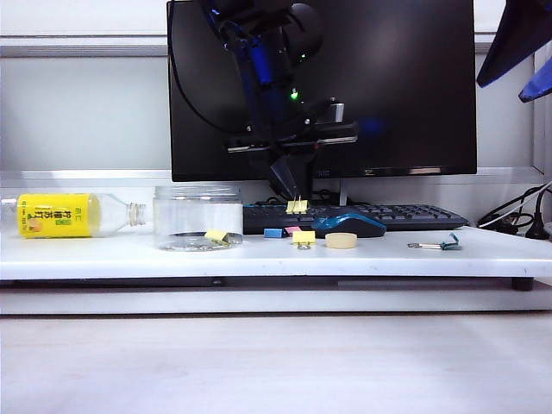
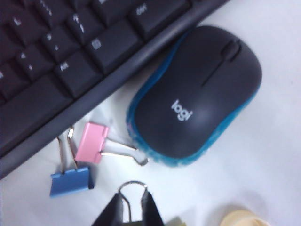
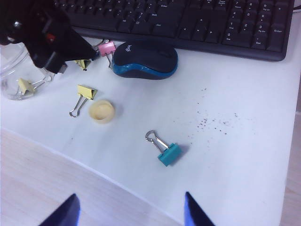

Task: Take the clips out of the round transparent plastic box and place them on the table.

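The round transparent plastic box (image 1: 198, 217) (image 3: 11, 70) stands on the white table (image 1: 129, 254), left of the mouse. One pale-yellow clip (image 1: 216, 235) (image 3: 26, 85) lies inside it. Another yellow clip (image 1: 304, 238) (image 3: 84, 94) lies on the table in front of the mouse. My left gripper (image 1: 291, 194) (image 2: 134, 209) hangs just above the table by the keyboard's front edge, shut on a yellow clip (image 1: 297, 206) (image 3: 83, 63), whose wire handle (image 2: 133, 188) shows between the fingers. My right gripper (image 3: 129, 209) is open and empty, raised at the far right (image 1: 517, 52).
A black and blue mouse (image 1: 349, 224) (image 2: 197, 94) and a keyboard (image 1: 388, 214) sit behind the clips. Pink (image 2: 92, 142) and blue (image 2: 70, 181) clips lie by the keyboard. There is also a cream disc (image 1: 341, 240), a teal clip (image 1: 448, 244) (image 3: 168, 153), and a yellow-labelled bottle (image 1: 65, 216).
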You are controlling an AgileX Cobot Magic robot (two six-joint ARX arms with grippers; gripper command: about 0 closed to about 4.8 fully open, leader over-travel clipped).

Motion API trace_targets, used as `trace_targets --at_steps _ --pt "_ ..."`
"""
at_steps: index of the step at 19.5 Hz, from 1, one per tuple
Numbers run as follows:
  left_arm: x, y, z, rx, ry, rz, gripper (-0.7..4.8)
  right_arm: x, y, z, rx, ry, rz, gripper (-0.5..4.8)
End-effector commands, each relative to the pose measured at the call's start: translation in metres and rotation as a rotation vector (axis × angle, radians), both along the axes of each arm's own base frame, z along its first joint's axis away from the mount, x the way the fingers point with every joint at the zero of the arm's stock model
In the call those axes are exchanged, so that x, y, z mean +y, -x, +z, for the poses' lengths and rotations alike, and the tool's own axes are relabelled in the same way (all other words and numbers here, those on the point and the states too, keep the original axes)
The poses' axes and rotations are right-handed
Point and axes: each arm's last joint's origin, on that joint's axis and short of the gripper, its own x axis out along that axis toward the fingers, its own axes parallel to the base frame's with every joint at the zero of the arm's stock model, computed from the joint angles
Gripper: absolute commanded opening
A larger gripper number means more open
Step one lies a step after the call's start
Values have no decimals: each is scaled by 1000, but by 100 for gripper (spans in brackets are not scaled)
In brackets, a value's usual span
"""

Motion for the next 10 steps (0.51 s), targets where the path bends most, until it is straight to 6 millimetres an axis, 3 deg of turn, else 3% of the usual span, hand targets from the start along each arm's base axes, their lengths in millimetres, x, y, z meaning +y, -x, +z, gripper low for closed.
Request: trace_targets --at_steps 1,7,10 --pt "0 -1 3 -17 7 -1 89 0 0 4 -24 -10 6 284" --pt "1 1 7 -6 4 0 89 1 0 4 -21 -21 23 284" --pt "14 19 56 -28 -135 -157 89 1 0 4 -21 -21 24 284"
